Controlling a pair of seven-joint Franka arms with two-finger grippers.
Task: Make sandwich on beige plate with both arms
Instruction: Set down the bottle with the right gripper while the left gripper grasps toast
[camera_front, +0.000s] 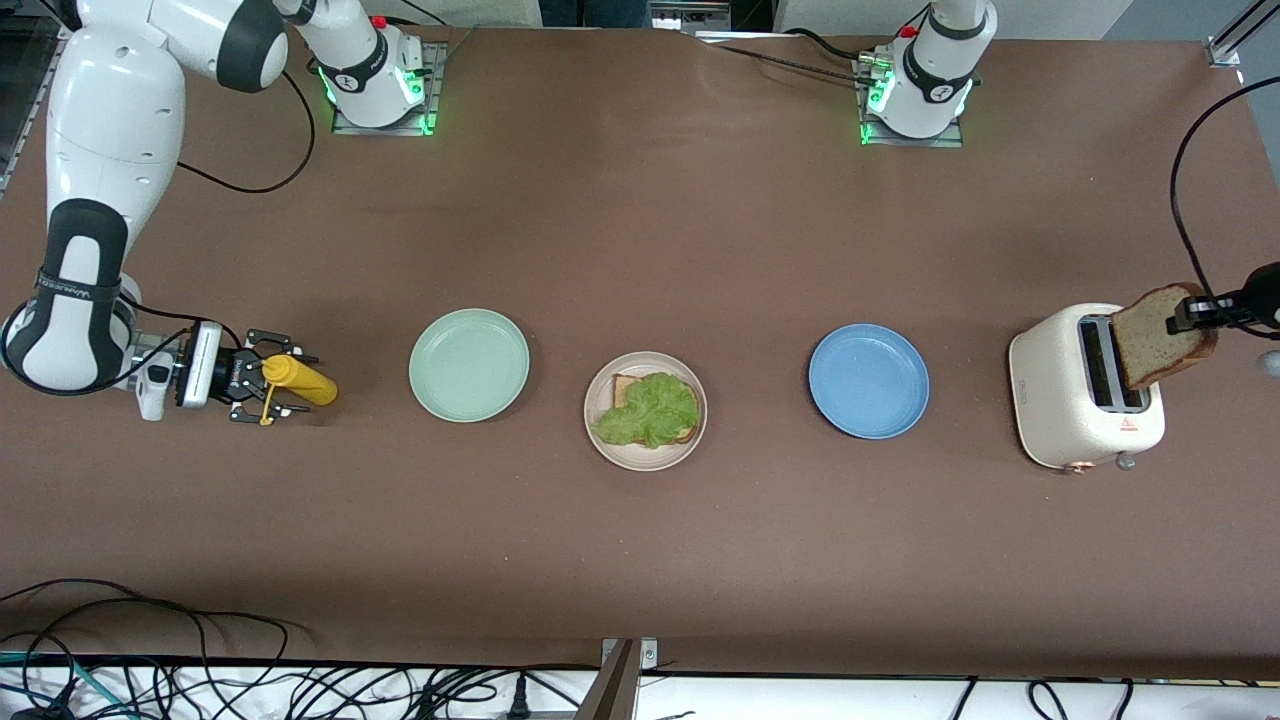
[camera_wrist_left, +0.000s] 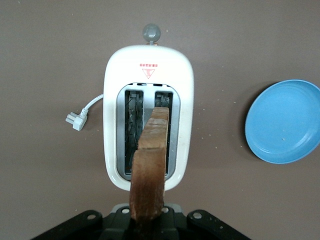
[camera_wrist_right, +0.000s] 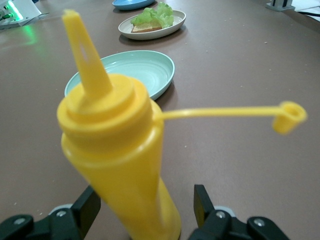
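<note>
The beige plate (camera_front: 645, 462) lies at mid table and holds one bread slice (camera_front: 625, 388) under a green lettuce leaf (camera_front: 655, 410). It also shows in the right wrist view (camera_wrist_right: 165, 31). My left gripper (camera_front: 1195, 310) is shut on a second brown bread slice (camera_front: 1155, 340) and holds it just over the slots of a white toaster (camera_front: 1060, 400). In the left wrist view the slice (camera_wrist_left: 150, 165) stands on edge in the gripper (camera_wrist_left: 147, 220). My right gripper (camera_front: 265, 383) is open around a yellow squeeze bottle (camera_front: 300, 380), with gaps beside its fingers (camera_wrist_right: 87, 210).
A mint-green plate (camera_front: 468, 364) lies between the bottle and the beige plate. A blue plate (camera_front: 868, 380) lies between the beige plate and the toaster. The bottle's cap (camera_wrist_right: 290, 115) hangs open on its strap. The toaster's unplugged cord (camera_wrist_left: 77, 120) lies beside it.
</note>
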